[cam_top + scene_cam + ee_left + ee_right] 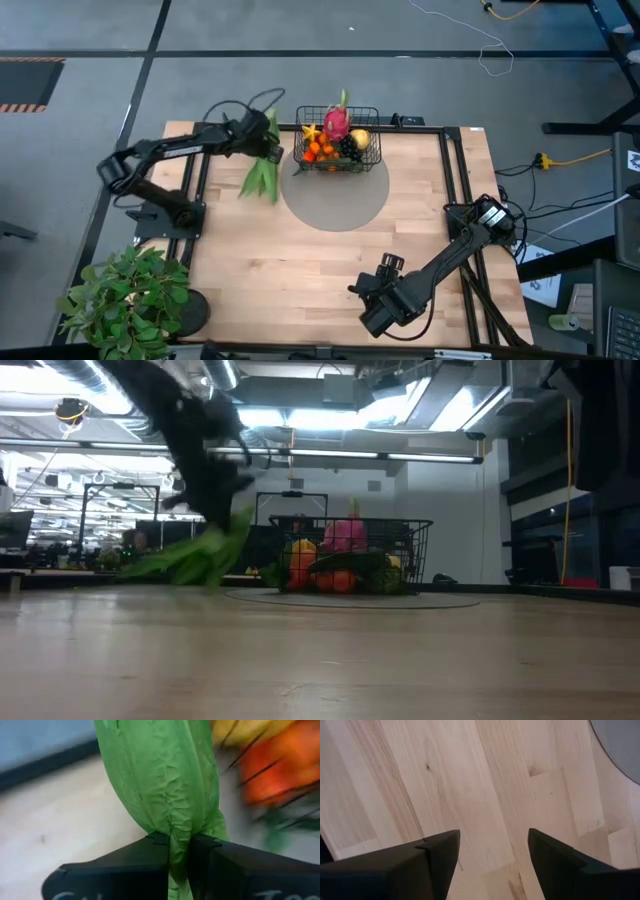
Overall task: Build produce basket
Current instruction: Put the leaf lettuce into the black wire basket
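The black wire basket [337,140] stands on a grey round mat [335,200] at the table's far middle. It holds a pink dragon fruit [336,122], a yellow starfruit [311,131], small oranges [320,150] and dark grapes [350,148]. It also shows in the low view [352,555]. My left gripper [264,138] is just left of the basket, shut on the long green corn husk [260,170]. My right gripper [360,293] is open and empty over bare wood near the table's front edge, as its wrist view [494,850] shows. My left gripper pinches the corn husk between its two fingers at a narrow, gathered part [179,840] toward its far end. The fingers lie across the husk. The wide leafy part [190,563] slopes down toward the near side, low over the table; whether its tips touch the wood I cannot tell.
A leafy potted plant [125,295] stands at the table's near left corner. A black frame rail [455,180] runs along the right side and another [195,190] along the left. Bare wood [290,270] lies in front of the mat.
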`<state>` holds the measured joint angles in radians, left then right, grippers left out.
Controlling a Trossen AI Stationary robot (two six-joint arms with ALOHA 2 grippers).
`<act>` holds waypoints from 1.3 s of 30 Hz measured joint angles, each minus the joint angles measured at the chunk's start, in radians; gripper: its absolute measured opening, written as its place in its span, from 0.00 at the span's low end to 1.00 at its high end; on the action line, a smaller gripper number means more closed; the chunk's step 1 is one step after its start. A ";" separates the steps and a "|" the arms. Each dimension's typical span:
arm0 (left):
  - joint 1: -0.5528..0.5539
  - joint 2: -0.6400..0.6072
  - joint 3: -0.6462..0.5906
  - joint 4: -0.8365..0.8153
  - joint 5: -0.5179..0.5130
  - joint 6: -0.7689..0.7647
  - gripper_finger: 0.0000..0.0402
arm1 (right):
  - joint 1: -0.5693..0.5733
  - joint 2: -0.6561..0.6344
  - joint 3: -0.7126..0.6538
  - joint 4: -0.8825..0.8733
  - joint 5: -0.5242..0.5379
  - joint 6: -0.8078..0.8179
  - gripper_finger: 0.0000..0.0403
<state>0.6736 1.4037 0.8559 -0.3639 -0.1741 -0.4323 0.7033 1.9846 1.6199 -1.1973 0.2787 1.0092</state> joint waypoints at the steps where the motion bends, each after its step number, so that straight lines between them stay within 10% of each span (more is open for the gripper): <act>1: -0.011 -0.030 0.010 0.003 0.000 0.001 0.03 | 0.000 0.000 0.000 0.000 0.000 0.000 0.55; 14: -0.285 -0.173 0.360 -0.006 0.022 0.297 0.02 | -0.001 0.000 0.000 -0.003 -0.029 -0.002 0.55; 27: -0.264 0.367 1.151 -0.725 -0.081 0.616 0.02 | -0.001 0.000 0.000 -0.005 -0.064 -0.019 0.55; 39: -0.258 0.667 1.334 -0.837 -0.173 1.013 0.01 | 0.060 0.000 0.000 -0.006 -0.289 0.356 0.55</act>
<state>0.4153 2.0704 2.1894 -1.2008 -0.3473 0.5810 0.7630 1.9846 1.6196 -1.2032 -0.0107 1.3652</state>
